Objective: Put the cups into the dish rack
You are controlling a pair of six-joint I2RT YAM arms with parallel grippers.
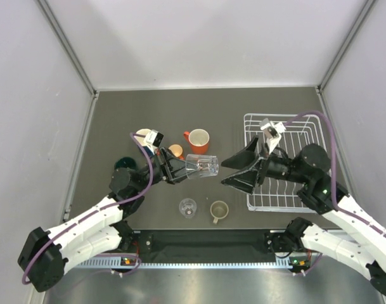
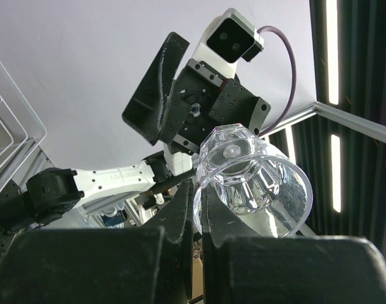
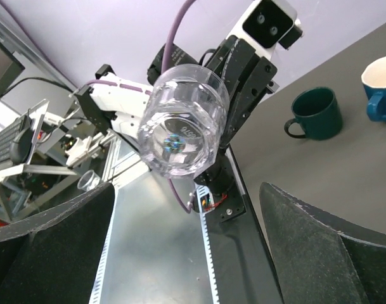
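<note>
My left gripper [image 1: 182,170] is shut on the rim of a clear glass [image 1: 203,166] and holds it on its side in the air. The pinch shows in the left wrist view [image 2: 199,212], with the glass [image 2: 253,180] above it. My right gripper [image 1: 224,172] is open and empty, its jaws facing the glass's base a little apart; the glass [image 3: 183,120] sits ahead of it [image 3: 186,202]. The white wire dish rack [image 1: 288,190] lies under the right arm. On the table stand the large orange mug [image 1: 198,140], tiny orange cup [image 1: 175,151], dark green cup [image 1: 124,163], beige mug [image 1: 218,210] and a second clear glass [image 1: 187,207].
The blue mug [image 1: 142,133] is partly hidden behind my left wrist; it shows beside the green cup [image 3: 316,113] in the right wrist view [image 3: 379,88]. Grey walls close in the table on three sides. The arm bases sit on a metal rail at the near edge.
</note>
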